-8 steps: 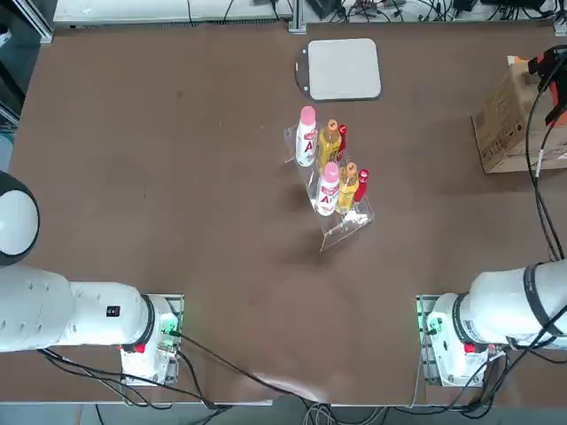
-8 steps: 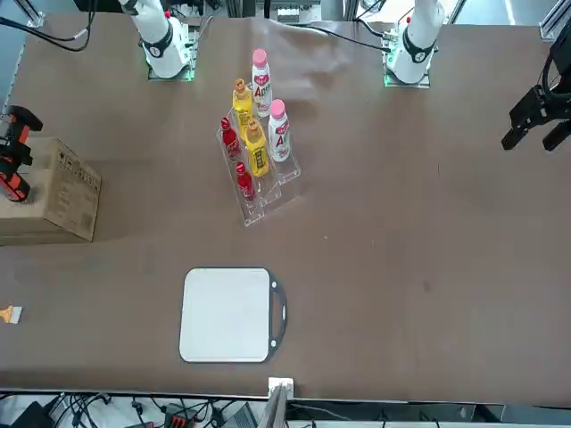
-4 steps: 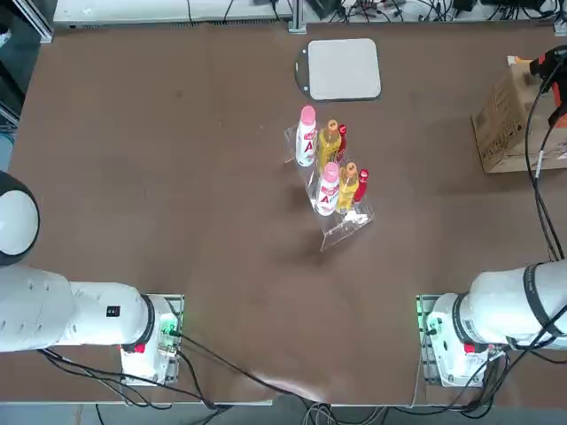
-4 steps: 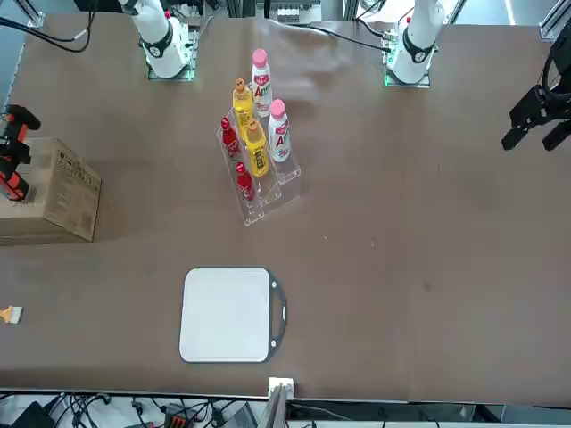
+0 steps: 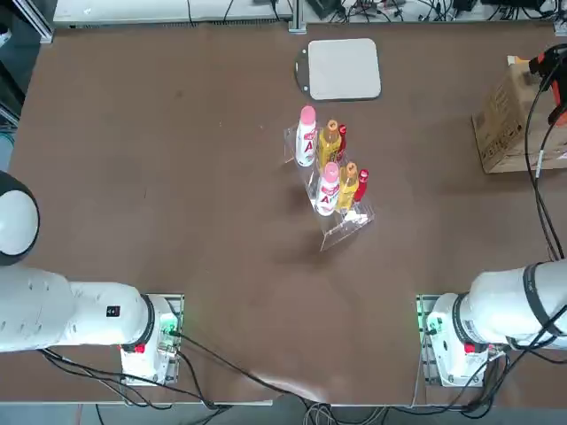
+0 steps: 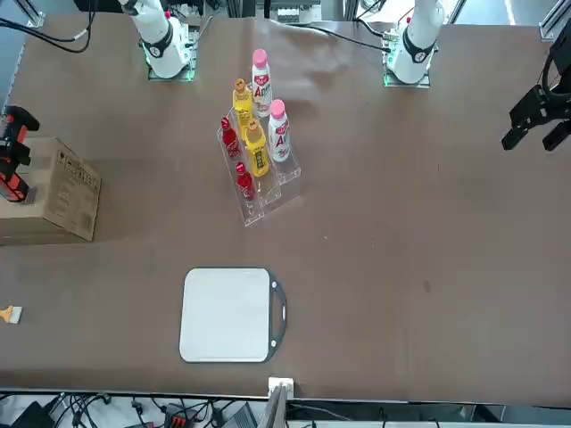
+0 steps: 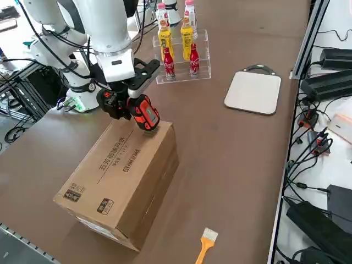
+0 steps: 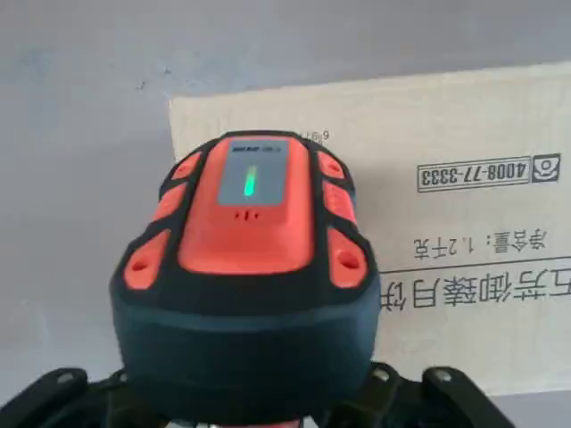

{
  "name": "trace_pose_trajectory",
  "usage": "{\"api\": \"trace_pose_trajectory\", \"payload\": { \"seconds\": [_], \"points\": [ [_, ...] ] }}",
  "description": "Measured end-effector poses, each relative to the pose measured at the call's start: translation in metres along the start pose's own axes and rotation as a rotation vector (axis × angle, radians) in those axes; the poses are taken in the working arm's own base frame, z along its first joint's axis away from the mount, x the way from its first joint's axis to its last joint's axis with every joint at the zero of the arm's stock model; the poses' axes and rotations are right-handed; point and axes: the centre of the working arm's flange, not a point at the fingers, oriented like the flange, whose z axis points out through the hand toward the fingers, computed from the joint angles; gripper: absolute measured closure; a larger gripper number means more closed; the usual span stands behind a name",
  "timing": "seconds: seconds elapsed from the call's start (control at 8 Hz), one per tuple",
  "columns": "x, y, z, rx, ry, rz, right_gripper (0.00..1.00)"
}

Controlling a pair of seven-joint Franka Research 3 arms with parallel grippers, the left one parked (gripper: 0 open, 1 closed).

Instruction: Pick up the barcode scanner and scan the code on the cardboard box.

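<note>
**Orange-and-black scanner held over the box top**

Cardboard, plain and brown, fills the near part of the right side view: the cardboard box (image 7: 118,187) lies on the brown table (image 7: 231,159) near its right-hand edge, printed characters and small labels on its upper face. The right gripper (image 7: 133,104) hangs just above the box's far corner, its jaws clamped on the barcode scanner (image 7: 144,114) — a black body with orange panels, its head tilted down toward the box top. Whether the scanner touches the cardboard I cannot tell.

From the wrist camera the scanner (image 8: 250,276) takes up most of the picture, with a thin green light lit on the grey panel on top, and behind it the box (image 8: 464,223) shows a printed phone number and a row of characters.

In the overhead view the box (image 5: 509,124) sits at the table's far right, the scanner (image 5: 556,71) only partly in frame at the picture's edge.

Mid-table stands a clear stepped rack (image 7: 184,60) of bottles (image 7: 165,38) — pink-capped white ones, yellow ones, small red ones. A flat grey pad (image 7: 253,92) lies beyond it, well apart from the box. A small orange-handled brush (image 7: 205,243) lies on the table near the box.
</note>
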Motion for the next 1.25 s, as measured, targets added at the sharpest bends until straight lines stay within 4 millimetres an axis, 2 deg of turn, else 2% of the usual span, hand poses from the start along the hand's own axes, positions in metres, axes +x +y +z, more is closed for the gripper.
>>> {"api": "trace_pose_trajectory", "payload": {
  "seconds": [0.38, 0.75, 1.0, 1.25],
  "points": [
    [0.004, -0.012, -0.010, -0.002, 0.007, -0.023, 0.64],
    [0.006, -0.055, -0.032, 0.007, -0.010, -0.035, 0.64],
    [0.013, -0.089, -0.033, 0.019, -0.012, -0.036, 0.64],
    [0.020, -0.118, -0.025, 0.036, -0.017, -0.066, 0.64]
  ]
}}
